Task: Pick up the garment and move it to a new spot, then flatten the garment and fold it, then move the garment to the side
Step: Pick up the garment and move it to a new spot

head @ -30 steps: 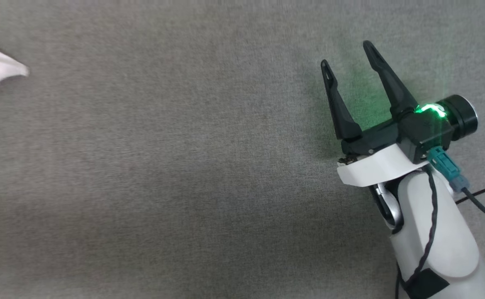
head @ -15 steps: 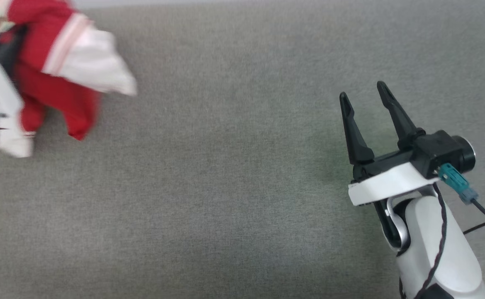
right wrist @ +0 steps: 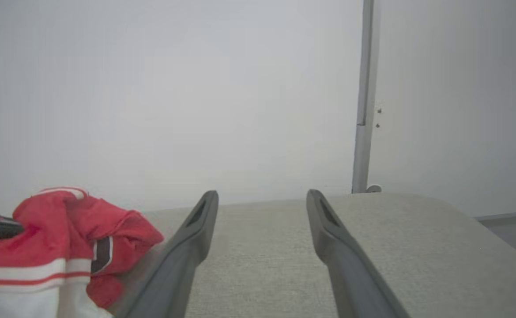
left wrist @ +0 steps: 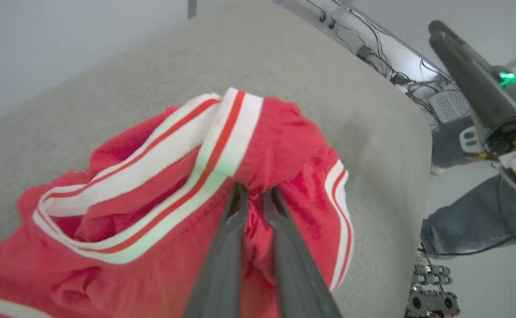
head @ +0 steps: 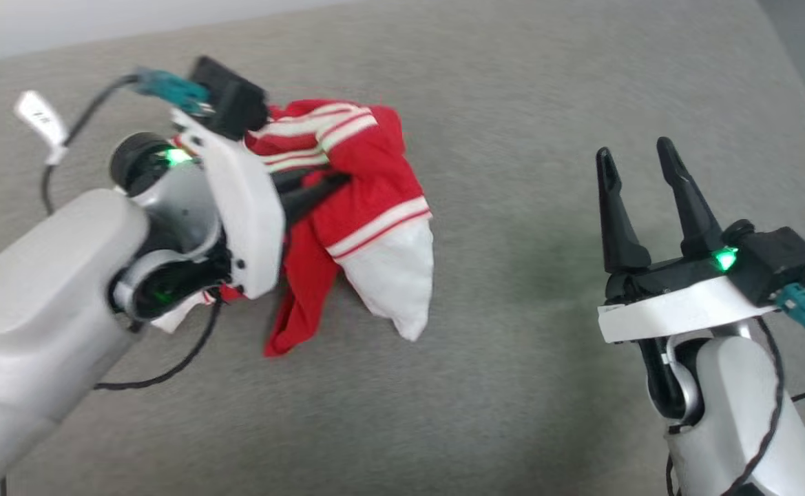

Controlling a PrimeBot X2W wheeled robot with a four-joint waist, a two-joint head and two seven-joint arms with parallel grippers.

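At the left-centre of the grey cloth-covered table (head: 512,386), the red jersey T-shirt (head: 368,207) hangs bunched from my left claw (left wrist: 256,194). Its fingers are pressed together on a fold of red cloth just beside the striped trim (left wrist: 182,145).

A second ago the head view held only a white tip of cloth at its far-left edge. Now the whole bundle and my left arm (head: 37,275) stand well inside it. The view itself has shifted, so part of that is the camera.

Judgement: the pick-up is made and the carry to a new spot is in hand. Flattening and folding are not yet begun. Whether the lowest cloth touches the table I cannot tell.

My right claw (head: 635,148) is spread wide and empty, well apart to the right.

Count: one shirt, two white sleeves (head: 392,282) showing, two claws, one table, two jeans-clad legs (left wrist: 469,225) beyond its edge.
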